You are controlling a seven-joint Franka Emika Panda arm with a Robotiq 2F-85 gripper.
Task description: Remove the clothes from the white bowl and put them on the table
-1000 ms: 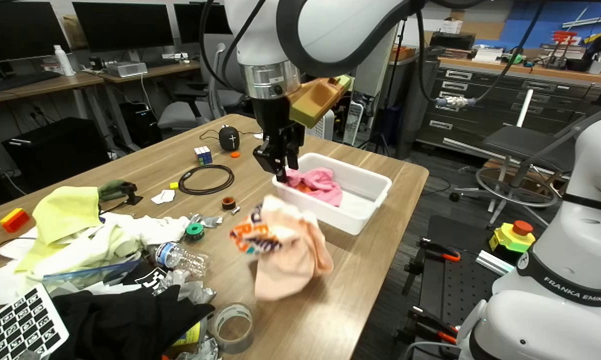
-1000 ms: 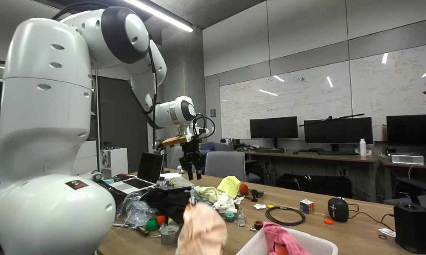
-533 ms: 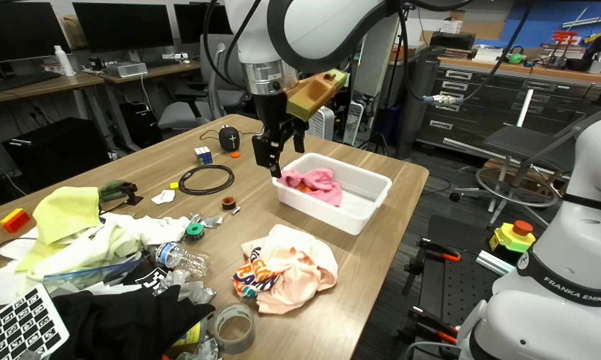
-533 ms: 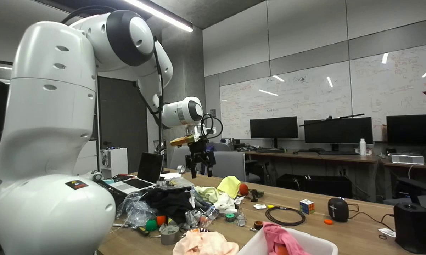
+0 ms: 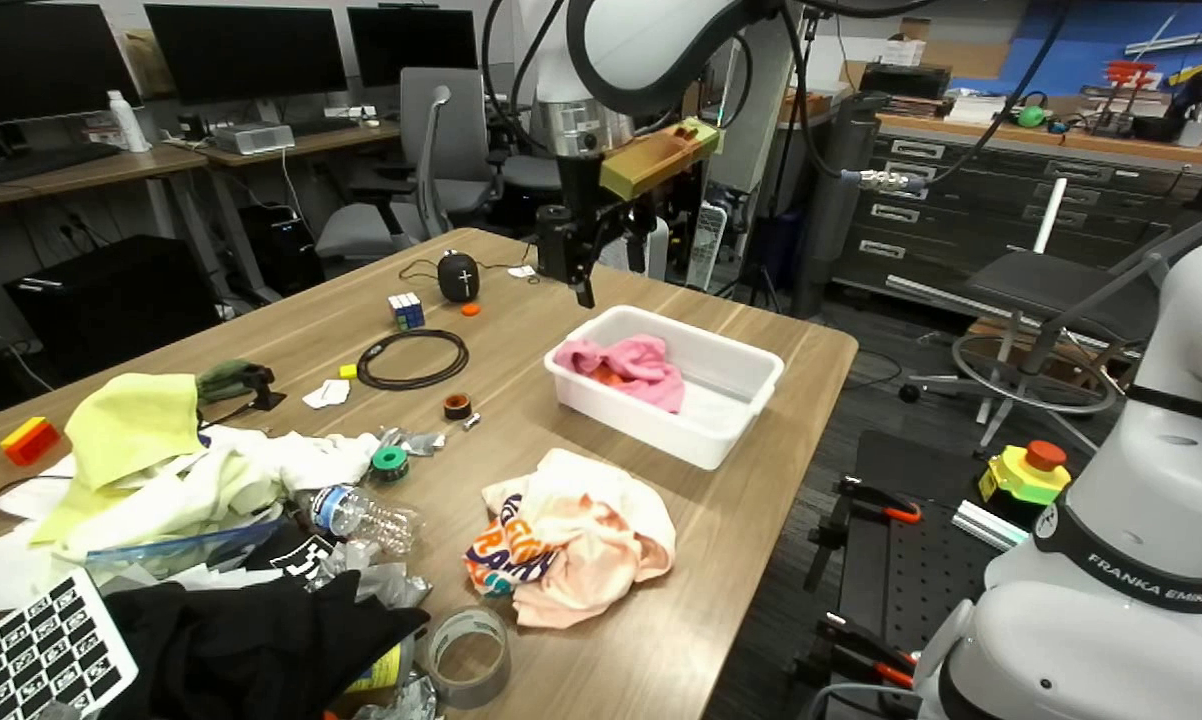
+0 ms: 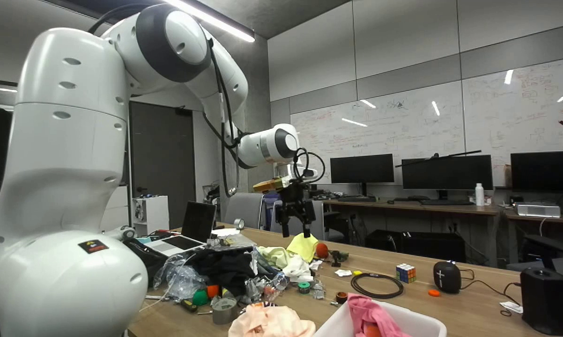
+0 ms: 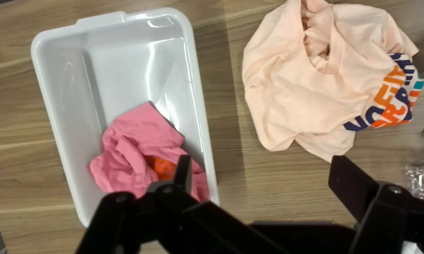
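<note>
The white bowl, a rectangular white bin (image 5: 651, 425), stands on the wooden table in both exterior views. Inside it a crumpled pink cloth with an orange patch (image 7: 141, 130) lies at one end. A peach shirt with coloured lettering (image 7: 303, 98) is heaped on the table beside the bin, apart from it. My gripper (image 7: 261, 160) is open, its fingers wide apart and nothing between them. In the wrist view one finger overlaps the bin's side and pink cloth, the other is below the shirt's lower edge. An exterior view has the gripper (image 5: 611, 283) raised above the table, behind the bin.
Clutter covers the table's near left: yellow cloth (image 5: 136, 425), black cloth (image 5: 251, 640), plastic bottle (image 5: 366, 518) and tape roll (image 5: 469, 655). Further back are a coiled black cable (image 5: 413, 360), a puzzle cube (image 5: 407, 311) and a black speaker (image 5: 458, 277). The table edge runs close to the bin.
The peach shirt, in the air a second ago, has dropped onto the table. My gripper has opened wider, risen, and shifted rightward in both exterior views. The bin and pink cloth have stayed put.
</note>
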